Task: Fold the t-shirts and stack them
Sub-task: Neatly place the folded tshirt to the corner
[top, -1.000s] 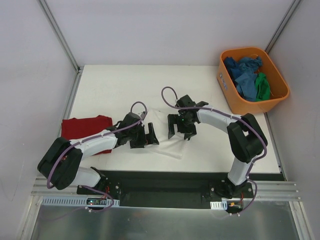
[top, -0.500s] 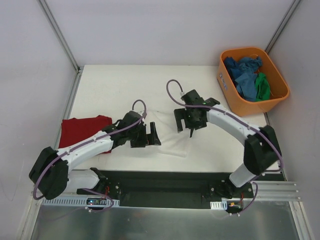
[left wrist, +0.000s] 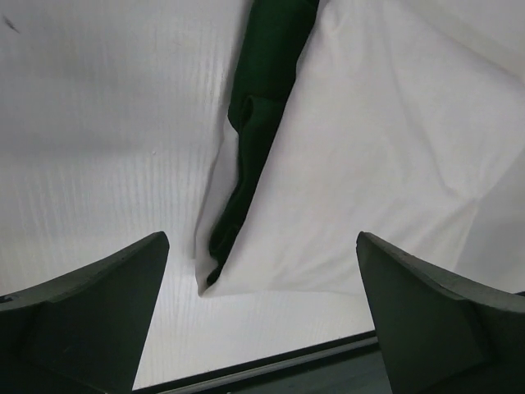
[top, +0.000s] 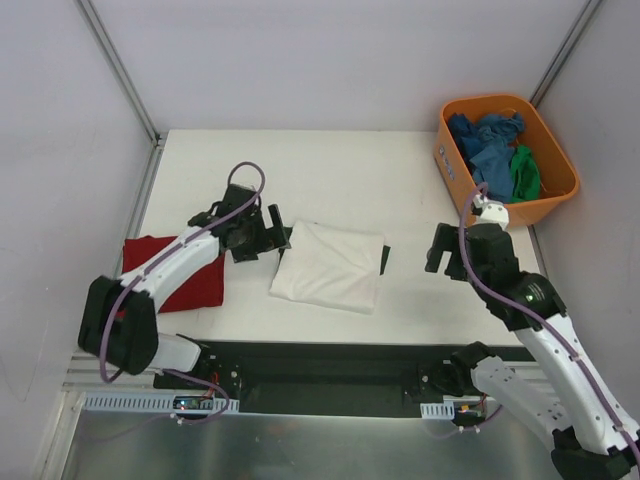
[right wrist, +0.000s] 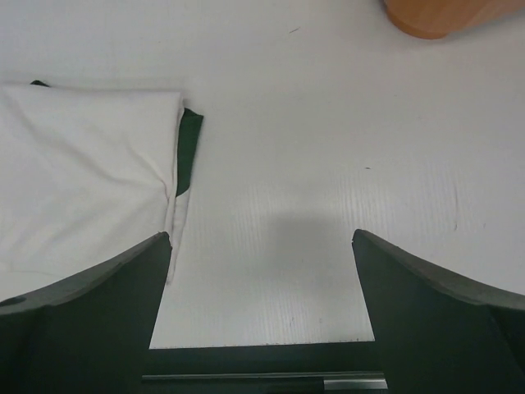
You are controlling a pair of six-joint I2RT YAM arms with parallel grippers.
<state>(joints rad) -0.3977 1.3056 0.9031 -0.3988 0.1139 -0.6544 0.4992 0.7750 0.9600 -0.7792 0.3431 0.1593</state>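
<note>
Your left gripper (top: 268, 238) is spread wide and empty, hovering at the left edge of the folded white shirt (top: 328, 265). That shirt lies mid-table (top: 350, 170), with dark green showing along its edges. Your right gripper (top: 447, 258) is just as wide and holds nothing, between that shirt and the orange tub (top: 455, 190). The red shirt (top: 200, 287) lies at the table's left edge, your left arm crossing over it. Blue and green shirts (top: 495, 150) sit bunched in the tub.

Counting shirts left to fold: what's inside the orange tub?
Crumpled blue cloth and a green piece lie in the tub. How many shirts there are, and anything beneath them, is hidden.
</note>
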